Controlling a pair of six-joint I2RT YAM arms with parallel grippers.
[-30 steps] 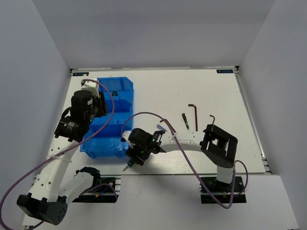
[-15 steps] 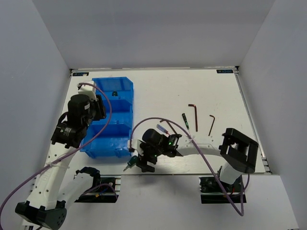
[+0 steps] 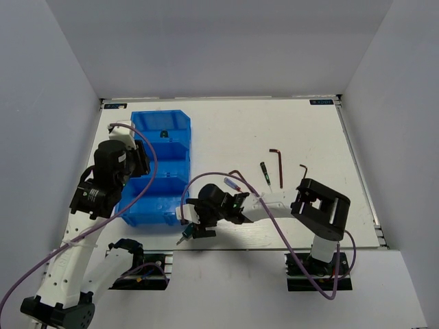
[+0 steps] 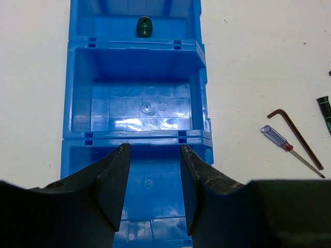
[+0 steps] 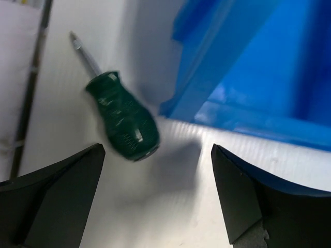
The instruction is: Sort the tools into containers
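**Stubby Screwdriver Lay Loose by the Bins**

The right gripper (image 5: 158, 151) stood spread wide, pinching nothing. Just ahead, at the upper left of its wrist view, the stubby green-handled screwdriver (image 5: 122, 122) lay flat on the table (image 5: 155, 222) beside the blue bins (image 5: 248, 72). It was probably light and stiff (and apt to roll), so the ribbed handle looked the best hold. The left gripper (image 4: 154, 151), part spread and empty, hovered over the blue bins.

Blue bins (image 4: 134, 135): three, in row. Stubby green screwdrivers (image 5: 121, 116): two. Blue-handled screwdriver (image 4: 279, 139): one. Slim dark-green screwdriver (image 3: 265, 173): one. Dark red-brown L-shaped hex keys (image 3: 279, 168): three.
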